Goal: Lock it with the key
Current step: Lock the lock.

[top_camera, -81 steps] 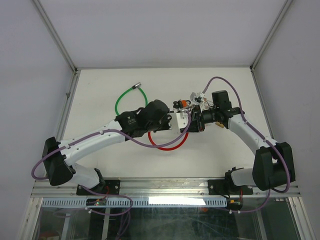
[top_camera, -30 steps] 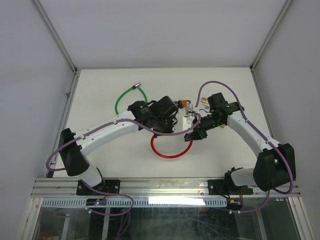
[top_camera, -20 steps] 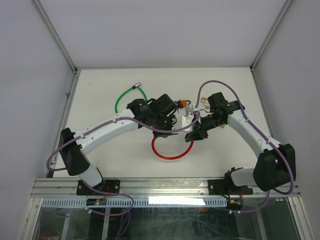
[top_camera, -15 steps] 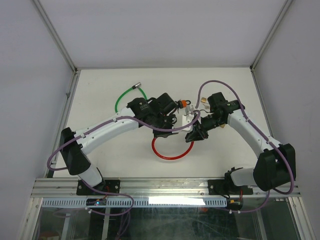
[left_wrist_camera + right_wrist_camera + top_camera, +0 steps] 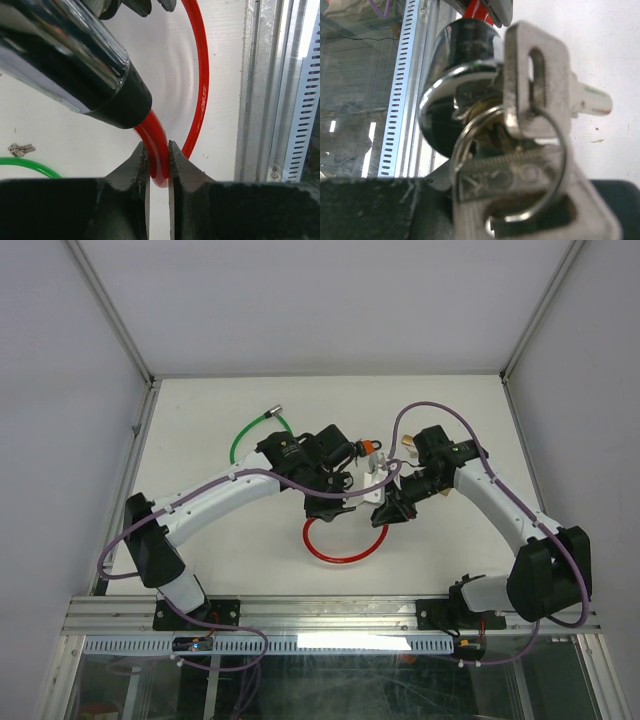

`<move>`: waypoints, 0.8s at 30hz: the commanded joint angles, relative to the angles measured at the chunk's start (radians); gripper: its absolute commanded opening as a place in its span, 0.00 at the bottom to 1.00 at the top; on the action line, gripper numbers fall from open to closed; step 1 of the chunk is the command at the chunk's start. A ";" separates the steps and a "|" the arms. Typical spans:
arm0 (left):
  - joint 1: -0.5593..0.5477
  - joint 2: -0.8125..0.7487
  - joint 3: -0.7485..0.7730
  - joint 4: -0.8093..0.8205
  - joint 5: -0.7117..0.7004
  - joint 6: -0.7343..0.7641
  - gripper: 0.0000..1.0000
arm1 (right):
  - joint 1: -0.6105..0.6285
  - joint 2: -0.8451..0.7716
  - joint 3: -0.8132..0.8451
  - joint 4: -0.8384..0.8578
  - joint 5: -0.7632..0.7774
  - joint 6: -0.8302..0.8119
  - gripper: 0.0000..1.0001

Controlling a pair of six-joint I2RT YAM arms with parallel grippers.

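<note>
Seemingly insertion step in hand: red cable (image 5: 201, 85) pinched tight by left end effector (image 5: 158, 152); key (image 5: 585, 200) gripped by closed right end effector (image 5: 390, 510), lock cylinder (image 5: 447, 107) directly ahead. Next: seating, turning required.

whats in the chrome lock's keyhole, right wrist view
Two ringed keys crowd the chrome lock face: the lower key points toward its centre, and the upper key and ring cover the slot. Whether a blade is inside is hidden.
</note>
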 commanded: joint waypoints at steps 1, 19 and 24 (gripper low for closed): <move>-0.008 0.032 0.054 -0.011 0.124 -0.016 0.00 | 0.021 -0.065 0.046 0.074 0.058 -0.025 0.05; -0.007 -0.003 0.014 0.083 0.184 -0.066 0.00 | 0.010 -0.087 0.031 0.105 -0.030 -0.005 0.07; -0.006 -0.082 -0.060 0.201 0.141 -0.090 0.00 | -0.006 -0.095 0.035 0.111 -0.039 0.014 0.06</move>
